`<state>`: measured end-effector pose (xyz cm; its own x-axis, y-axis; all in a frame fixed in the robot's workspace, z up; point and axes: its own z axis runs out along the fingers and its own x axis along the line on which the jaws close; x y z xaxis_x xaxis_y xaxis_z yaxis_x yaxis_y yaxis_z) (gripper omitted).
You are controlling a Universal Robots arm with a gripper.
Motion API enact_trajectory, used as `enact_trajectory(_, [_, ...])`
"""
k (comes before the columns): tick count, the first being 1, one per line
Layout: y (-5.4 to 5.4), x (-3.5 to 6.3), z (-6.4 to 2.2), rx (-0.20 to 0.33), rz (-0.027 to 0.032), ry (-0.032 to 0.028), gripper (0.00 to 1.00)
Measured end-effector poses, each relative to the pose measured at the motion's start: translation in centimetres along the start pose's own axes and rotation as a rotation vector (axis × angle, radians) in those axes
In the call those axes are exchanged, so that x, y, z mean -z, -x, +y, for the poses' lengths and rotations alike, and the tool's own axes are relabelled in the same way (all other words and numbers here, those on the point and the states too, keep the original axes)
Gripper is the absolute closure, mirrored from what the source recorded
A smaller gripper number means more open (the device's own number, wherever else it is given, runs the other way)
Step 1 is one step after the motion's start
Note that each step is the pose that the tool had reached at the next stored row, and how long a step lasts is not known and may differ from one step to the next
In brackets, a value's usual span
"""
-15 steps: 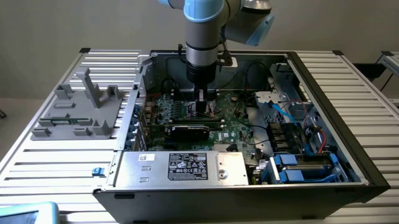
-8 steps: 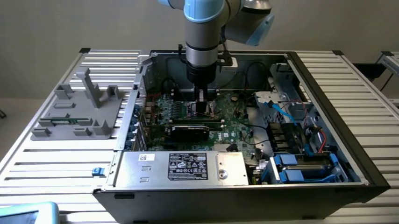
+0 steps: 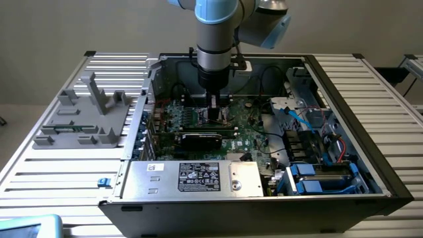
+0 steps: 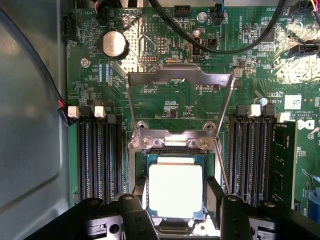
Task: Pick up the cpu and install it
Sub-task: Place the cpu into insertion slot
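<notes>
Farthest toward the exterior view's left, a grey fixture (image 3: 82, 116) stands on the slatted table (image 3: 59, 178), outside the computer case (image 3: 264, 210). Next comes the case itself. It holds the motherboard (image 3: 248, 136), a black card (image 3: 206, 140), a silver power supply (image 3: 191, 177) along its near wall, and blue drive carriers (image 3: 317, 181) at the exterior view's right. Mid-board, the gripper (image 3: 215, 117) is clenched on the cpu (image 4: 176, 191), with its pads (image 4: 214, 197) against two opposite edges. The chip lies within the socket (image 4: 175, 151), whose load plate (image 4: 180, 77) stands swung open; whether it is fully seated I cannot tell. The risk, I judge, is a slight tilt or offset — that would press the chip crookedly onto the socket's contacts and bend them. The wire lever (image 4: 222, 167) just beside one pad could also snag.
</notes>
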<state>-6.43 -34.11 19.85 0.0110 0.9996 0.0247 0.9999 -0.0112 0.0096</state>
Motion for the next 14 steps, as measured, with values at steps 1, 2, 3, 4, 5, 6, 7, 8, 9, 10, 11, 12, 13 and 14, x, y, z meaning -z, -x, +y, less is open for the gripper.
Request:
enact_trajectory(1, [0.00, 0.00, 0.00, 0.000, 0.0000, 0.0000, 0.45])
enact_trajectory(2, [0.01, 0.00, 0.00, 0.000, -0.0001, -0.0001, 0.45])
enact_trajectory(3, [0.01, -0.01, 0.01, 0.000, -0.0002, -0.0001, 0.45])
enact_trajectory(4, [0.01, -0.02, 0.03, 0.000, -0.0002, -0.0001, 0.45])
enact_trajectory(5, [0.01, -0.03, 0.05, 0.000, -0.0001, -0.0001, 0.45])
enact_trajectory(6, [0.01, -0.04, 0.05, 0.000, -0.0001, -0.0001, 0.45])
enact_trajectory(7, [0.01, -0.06, 0.05, 0.000, 0.0001, -0.0001, 0.45])
enact_trajectory(8, [0.01, -0.08, 0.05, 0.000, 0.0003, 0.0000, 0.45])
enact_trajectory(9, [0.01, -0.09, 0.06, 0.000, 0.0006, 0.0000, 0.45])
enact_trajectory(10, [0.00, -0.09, 0.05, 0.000, 0.0007, 0.0000, 0.45])
enact_trajectory(11, [-0.02, -0.10, 0.06, 0.000, 0.0009, 0.0002, 0.45])
enact_trajectory(12, [-0.02, -0.10, 0.06, -0.001, 0.0010, 0.0002, 0.45])
enact_trajectory(13, [-0.02, -0.10, 0.06, -0.001, 0.0011, 0.0002, 0.45])
enact_trajectory(14, [-0.02, -0.10, 0.06, -0.001, 0.0010, 0.0002, 0.45])
